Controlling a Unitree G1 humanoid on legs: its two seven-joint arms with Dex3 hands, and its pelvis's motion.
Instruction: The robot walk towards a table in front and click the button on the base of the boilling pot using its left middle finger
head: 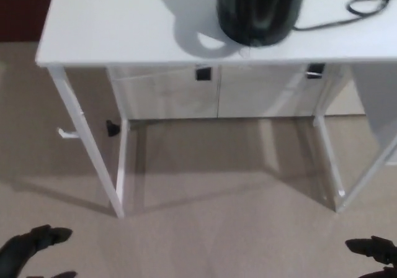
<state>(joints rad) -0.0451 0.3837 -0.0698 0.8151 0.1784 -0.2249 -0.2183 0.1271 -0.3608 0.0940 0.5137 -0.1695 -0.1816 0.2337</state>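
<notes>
Your pot (260,8) sits near the front edge of the white worktop (111,30), cord (366,8) trailing behind it, well beyond the left hand (28,247). Both hands hang low while walking; both are in view, fingers apart and holding nothing.

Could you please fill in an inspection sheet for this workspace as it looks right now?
Surface: white table, top bare apart from the pot and its cable.
Job's things: dark pot upright near the table's front edge; top cut off by the frame; button not discernible.
Clutter: nothing seen on the table.
Hands: left hand and right hand low at the bottom corners, far from the table, holding nothing; fingers apart.
Cables: black cable runs right from the pot and loops on the tabletop.
Surroundings: beige carpet; white cabinet with two dark handles behind the table legs.
</notes>
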